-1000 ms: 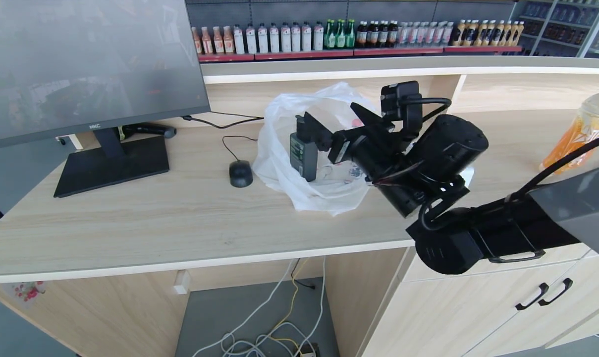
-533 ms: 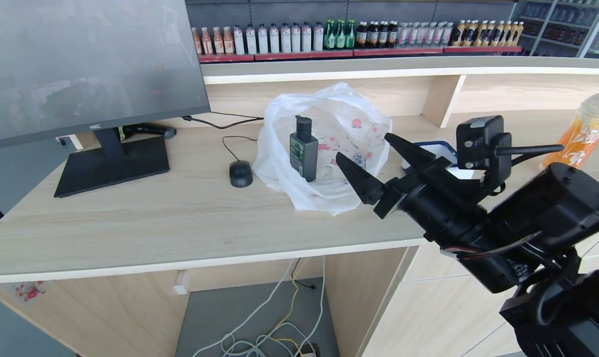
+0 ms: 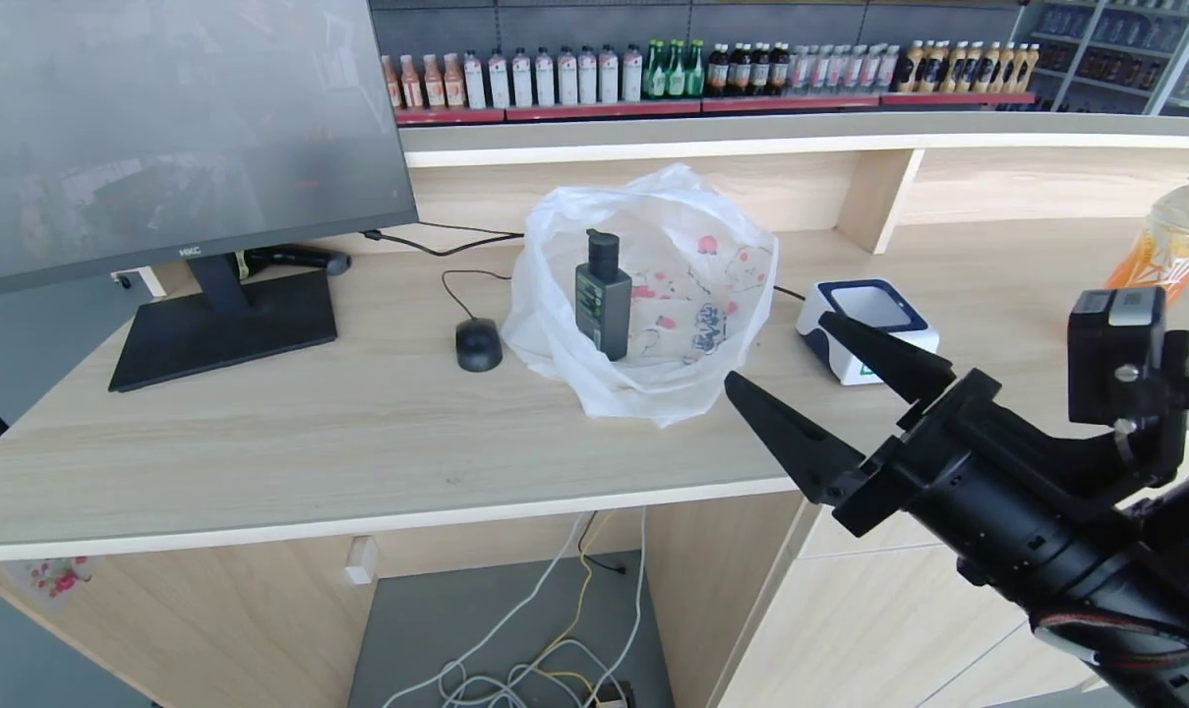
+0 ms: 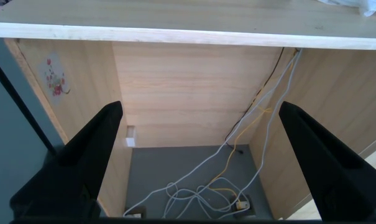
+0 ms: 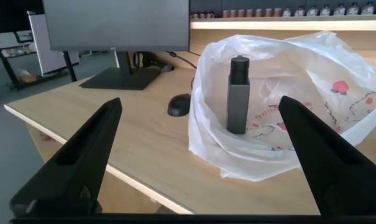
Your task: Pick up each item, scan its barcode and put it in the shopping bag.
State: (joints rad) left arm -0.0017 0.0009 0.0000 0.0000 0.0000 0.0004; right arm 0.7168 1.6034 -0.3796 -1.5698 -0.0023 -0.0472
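A white plastic shopping bag (image 3: 683, 246) sits open on the wooden counter (image 3: 358, 423). A dark green bottle with a black cap (image 3: 603, 295) stands upright inside it, and it shows in the right wrist view as the bottle (image 5: 238, 96) within the bag (image 5: 299, 137). My right gripper (image 3: 773, 349) hangs open and empty off the counter's front edge, to the right of the bag and apart from it. My left gripper (image 4: 200, 106) is open and empty near counter level, facing the recess under the counter.
A white and blue barcode scanner (image 3: 864, 329) sits right of the bag, with an orange drink bottle (image 3: 1169, 231) at the far right. A mouse (image 3: 478, 344) and a monitor (image 3: 181, 128) stand to the left. Loose cables (image 4: 219, 186) lie under the counter.
My right gripper moved away from the dark bottle inside the bag and drew back, open, toward the right and the near edge. The bottle stays standing in the bag.
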